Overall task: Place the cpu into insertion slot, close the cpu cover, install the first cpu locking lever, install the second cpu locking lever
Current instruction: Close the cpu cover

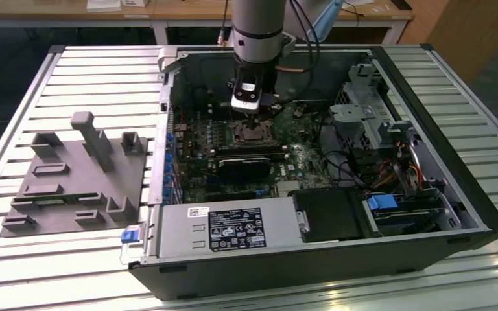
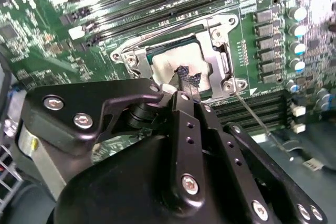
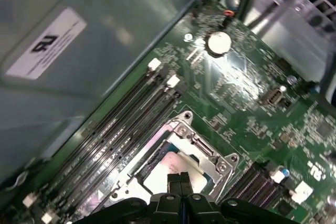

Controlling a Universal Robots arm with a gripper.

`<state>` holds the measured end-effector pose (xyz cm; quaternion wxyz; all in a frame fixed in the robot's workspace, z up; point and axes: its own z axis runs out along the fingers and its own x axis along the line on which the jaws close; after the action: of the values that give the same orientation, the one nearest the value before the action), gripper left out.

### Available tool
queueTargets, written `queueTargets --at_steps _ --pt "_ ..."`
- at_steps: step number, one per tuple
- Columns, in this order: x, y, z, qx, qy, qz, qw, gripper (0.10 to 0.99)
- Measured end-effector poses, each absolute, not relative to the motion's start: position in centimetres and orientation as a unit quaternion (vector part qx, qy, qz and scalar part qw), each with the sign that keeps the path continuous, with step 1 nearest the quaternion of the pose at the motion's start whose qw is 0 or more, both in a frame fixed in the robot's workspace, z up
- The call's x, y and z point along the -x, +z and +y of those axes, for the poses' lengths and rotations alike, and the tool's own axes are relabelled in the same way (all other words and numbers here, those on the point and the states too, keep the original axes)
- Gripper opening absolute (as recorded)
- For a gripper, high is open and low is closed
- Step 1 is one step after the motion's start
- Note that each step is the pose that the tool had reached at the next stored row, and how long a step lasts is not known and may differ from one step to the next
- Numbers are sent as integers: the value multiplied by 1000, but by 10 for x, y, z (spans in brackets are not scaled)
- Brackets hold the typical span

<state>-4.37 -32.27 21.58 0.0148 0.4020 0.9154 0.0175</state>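
Observation:
In the exterior view my gripper (image 1: 256, 116) reaches down into the open computer case, just above the insertion slot (image 1: 251, 133) on the green motherboard. Both wrist views show the cpu (image 2: 168, 66) (image 3: 157, 174) lying in the slot, its dull silver top showing. The silvery cpu cover (image 2: 223, 64) (image 3: 210, 156) lies flat around it. My gripper (image 2: 182, 80) (image 3: 178, 178) is shut with nothing in it, its tips right over the chip's middle. A thin locking lever (image 2: 254, 118) sticks out slantwise from one corner of the socket.
Long black memory slots (image 3: 121, 124) run beside the socket. A dark block (image 1: 247, 165) sits just in front of it, and a silver power supply (image 1: 223, 230) nearer still. A drive cage with cables (image 1: 379, 123) fills the exterior view's right. A grey fixture plate (image 1: 76, 175) lies outside the case.

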Motion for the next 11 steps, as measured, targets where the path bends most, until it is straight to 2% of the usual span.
queueTargets --at_steps 11 --pt "44 214 -323 -309 19 951 13 102"
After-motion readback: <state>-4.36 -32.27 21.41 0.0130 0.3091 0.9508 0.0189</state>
